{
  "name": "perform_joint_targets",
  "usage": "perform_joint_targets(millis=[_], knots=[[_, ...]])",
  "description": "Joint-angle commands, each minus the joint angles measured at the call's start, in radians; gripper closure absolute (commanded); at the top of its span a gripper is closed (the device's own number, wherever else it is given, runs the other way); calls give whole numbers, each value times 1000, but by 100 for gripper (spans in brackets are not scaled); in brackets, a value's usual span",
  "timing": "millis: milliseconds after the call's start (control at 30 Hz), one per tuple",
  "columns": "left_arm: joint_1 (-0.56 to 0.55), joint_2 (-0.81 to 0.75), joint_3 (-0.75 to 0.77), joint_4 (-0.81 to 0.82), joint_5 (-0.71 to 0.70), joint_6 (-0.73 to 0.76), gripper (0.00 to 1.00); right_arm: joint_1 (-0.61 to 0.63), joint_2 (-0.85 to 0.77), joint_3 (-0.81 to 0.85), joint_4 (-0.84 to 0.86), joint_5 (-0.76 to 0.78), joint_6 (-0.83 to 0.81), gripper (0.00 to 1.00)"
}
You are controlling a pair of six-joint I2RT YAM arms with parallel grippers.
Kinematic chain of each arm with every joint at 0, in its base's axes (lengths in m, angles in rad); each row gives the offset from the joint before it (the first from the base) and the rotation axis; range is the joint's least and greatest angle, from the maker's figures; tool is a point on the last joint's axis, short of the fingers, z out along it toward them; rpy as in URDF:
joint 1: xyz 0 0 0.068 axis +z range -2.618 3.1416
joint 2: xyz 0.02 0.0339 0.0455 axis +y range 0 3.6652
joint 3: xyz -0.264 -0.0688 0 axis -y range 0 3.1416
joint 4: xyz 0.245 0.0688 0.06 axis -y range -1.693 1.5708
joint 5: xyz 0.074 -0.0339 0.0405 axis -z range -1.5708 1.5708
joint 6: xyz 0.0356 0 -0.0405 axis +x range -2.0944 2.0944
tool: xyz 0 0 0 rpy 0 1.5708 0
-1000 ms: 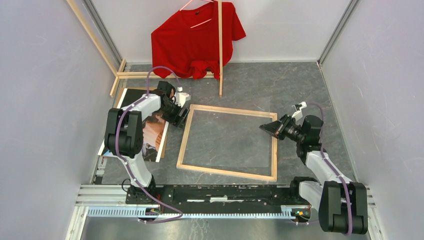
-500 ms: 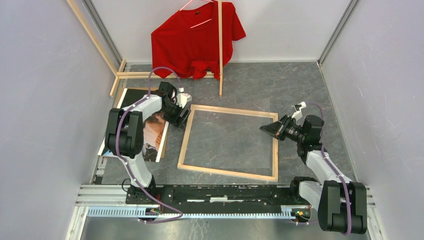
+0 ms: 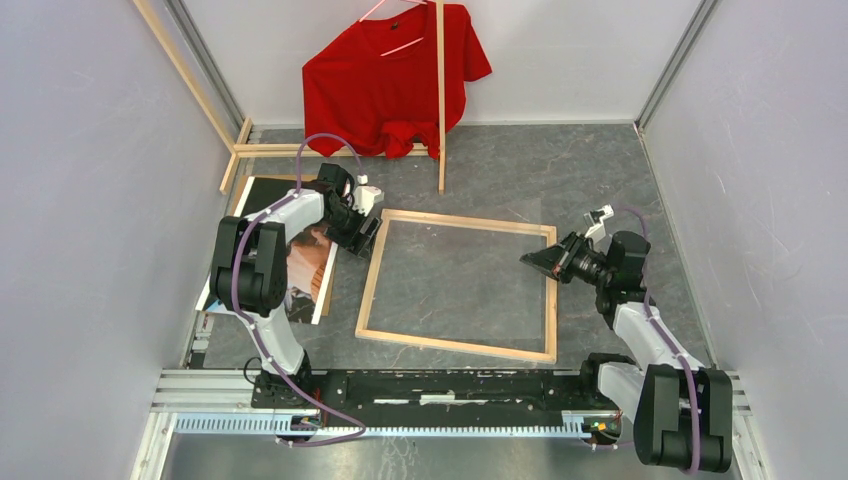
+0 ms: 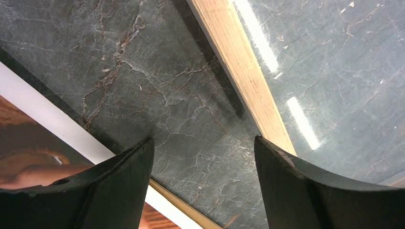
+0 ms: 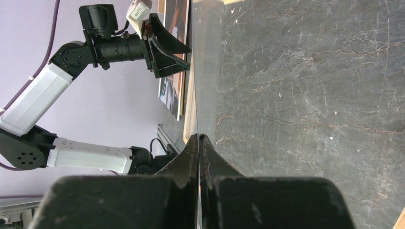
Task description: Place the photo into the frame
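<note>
**Photo not yet in the frame**

Looks like an early stage, with the main step not begun. Finds the frame (image 3: 455, 345) flat in the middle of the table (image 3: 600, 170), pale wood side up, with no print inside it, only the grey table surface seen through the opening. Finds the photo (image 3: 308, 262) on the left side of the table, picture side up and partly hidden under the left arm. Places it just beside the left rail of the frame but not touching, with a strip of bare table between the two.

Has the left gripper (image 4: 203, 143) wide open and low over that bare strip, near the far left corner of the frame. Shows one finger above the white border of the photo and the other close to the wooden rail. Grips nothing there.

Has the right gripper (image 5: 198, 138) fully closed at the right rail of the frame. Seems to pinch there the edge of a thin clear sheet (image 5: 206, 71) lying over the opening, probably the glazing. Cannot tell from above whether lifted or lying flat.

Remains to do, as a judgement: take the photo by an edge, bring it to the right and lay it square between the wooden rails, probably after putting the clear sheet in order. Counts so far as preparation only.
</note>
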Motion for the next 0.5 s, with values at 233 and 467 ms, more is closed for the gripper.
perform_joint_targets(millis=[233,467], knots=[[-9,-2,7,23,2,-33,17,-21,-43,27,-30,-33,-30,100],[-9,2,6,23,-3,-29,17,-31,-62,13,-44,-32,-30,100]])
